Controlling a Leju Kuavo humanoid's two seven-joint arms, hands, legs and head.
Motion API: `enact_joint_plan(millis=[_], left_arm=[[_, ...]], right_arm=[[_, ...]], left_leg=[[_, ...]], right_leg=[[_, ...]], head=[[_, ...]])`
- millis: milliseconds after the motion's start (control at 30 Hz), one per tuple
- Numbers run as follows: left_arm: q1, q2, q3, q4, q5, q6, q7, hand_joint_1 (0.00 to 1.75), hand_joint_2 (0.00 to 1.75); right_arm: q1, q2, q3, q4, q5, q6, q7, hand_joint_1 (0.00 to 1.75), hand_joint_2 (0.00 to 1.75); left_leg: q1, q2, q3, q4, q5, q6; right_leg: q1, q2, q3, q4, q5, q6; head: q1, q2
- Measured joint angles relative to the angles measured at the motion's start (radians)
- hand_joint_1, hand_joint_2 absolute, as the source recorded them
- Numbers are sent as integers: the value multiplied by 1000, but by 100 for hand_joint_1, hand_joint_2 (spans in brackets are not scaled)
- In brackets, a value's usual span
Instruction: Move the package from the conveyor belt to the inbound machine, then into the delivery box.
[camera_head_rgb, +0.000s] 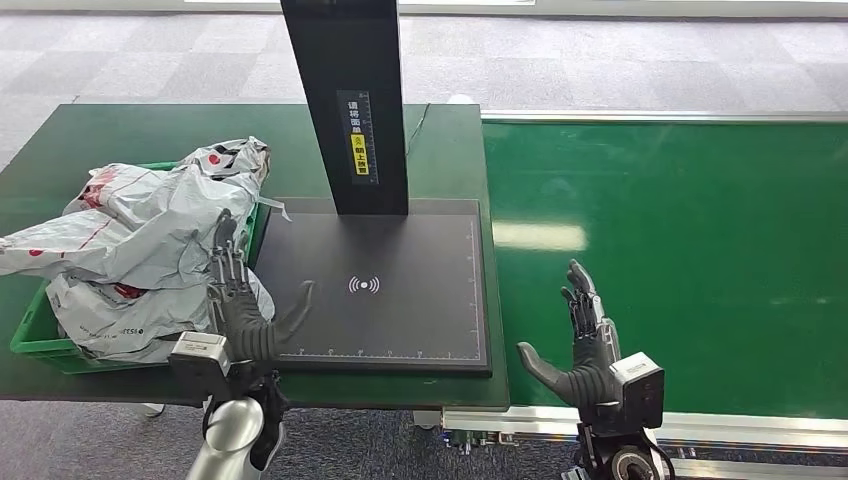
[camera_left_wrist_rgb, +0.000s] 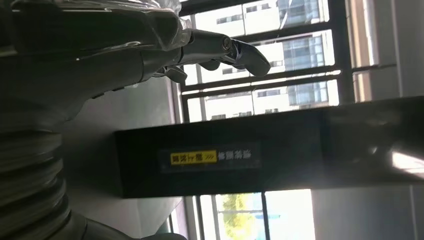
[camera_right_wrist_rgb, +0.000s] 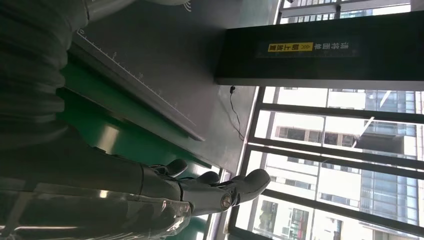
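Observation:
Several grey and white plastic mail packages (camera_head_rgb: 140, 240) are heaped in the green delivery box (camera_head_rgb: 30, 335) at the left of the table. My left hand (camera_head_rgb: 245, 310) stands open at the box's right rim, fingers raised beside the heap, thumb over the black scanner plate (camera_head_rgb: 400, 290) of the inbound machine. My right hand (camera_head_rgb: 580, 345) is open over the near edge of the green conveyor belt (camera_head_rgb: 680, 260), which carries no package. The left wrist view shows my left hand's fingers (camera_left_wrist_rgb: 220, 47) spread, nothing in them. My right hand's fingers (camera_right_wrist_rgb: 225, 192) are likewise empty.
The machine's black post (camera_head_rgb: 350, 100) with a yellow label rises from the back of the plate. The dark green table (camera_head_rgb: 60, 140) holds box and machine. Grey carpet floor lies beyond. Windows show behind the post (camera_left_wrist_rgb: 225, 157) in the wrist views.

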Motion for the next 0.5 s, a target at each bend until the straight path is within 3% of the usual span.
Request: enact_joint_plan(millis=[167,400,467,500], left_arm=[[5,-1,-45,46,11,-41,14,0,175],[31,5,-47,72,61,-97,19,0,175],[39,10,-45,76,64,-103,19,0,175],[41,12,-44,77,65,-105,19,0,175]], right_arm=[[-3,3,16,1,-12,2,2,0,175],[9,14,31,2,-14,-26,6,0,175],[10,25,43,1,-6,-33,20,0,87],[10,28,46,0,-4,-35,25,0,58]], left_leg=[[0,0,0,0,0,0],[0,0,-1,0,0,0],[0,0,-1,0,0,0],[0,0,-1,0,0,0]], right_leg=[[0,0,0,0,0,0],[0,0,0,0,0,0],[0,0,0,0,0,0],[0,0,0,0,0,0]], head=[[0,0],[0,0],[0,0],[0,0]])
